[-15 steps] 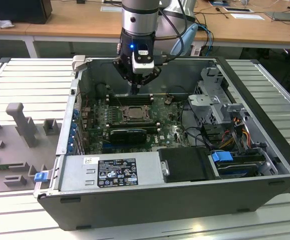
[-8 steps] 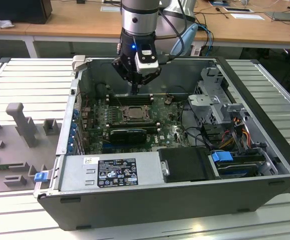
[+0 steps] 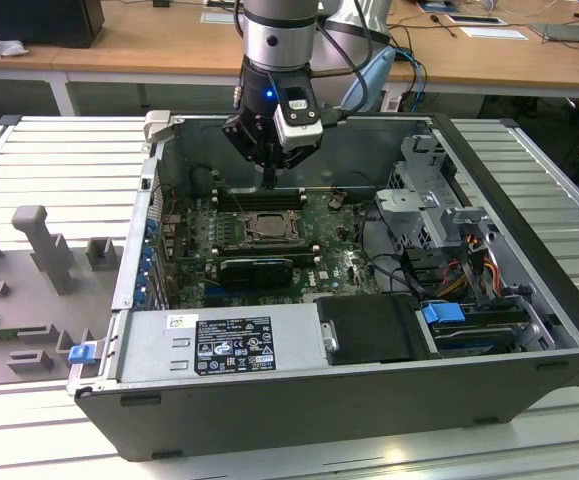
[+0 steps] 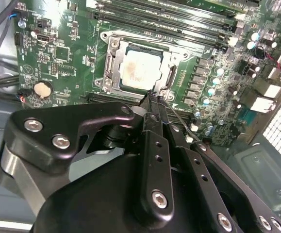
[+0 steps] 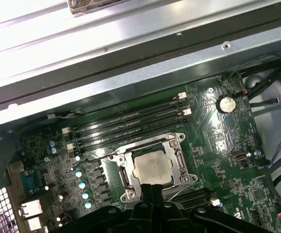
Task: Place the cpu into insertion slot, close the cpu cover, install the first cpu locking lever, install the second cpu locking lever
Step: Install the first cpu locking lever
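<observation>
The cpu [image 4: 139, 70] [image 5: 152, 167], a pale silvery square, lies flat in the insertion slot [image 4: 112, 68] [image 5: 123, 177] on the green motherboard. The cpu cover [image 4: 172, 57] [image 5: 172, 145], a thin metal frame, lies down around the chip in both wrist views. My gripper [image 4: 155, 98] [image 5: 150, 187] [image 3: 269, 182] hangs over the socket's edge with its black fingers pressed together and nothing seen between them. A thin wire lever [image 4: 181, 119] runs along the socket rim next to the fingertips. In the exterior view the socket [image 3: 265, 226] sits just below the gripper.
The board lies inside an open computer case [image 3: 299, 400]. Long black memory slots [image 5: 130, 121] run beside the socket. A drive cage [image 3: 439, 200] and cables [image 3: 469, 270] crowd the exterior view's right. Grey fixtures [image 3: 44, 245] stand outside the case.
</observation>
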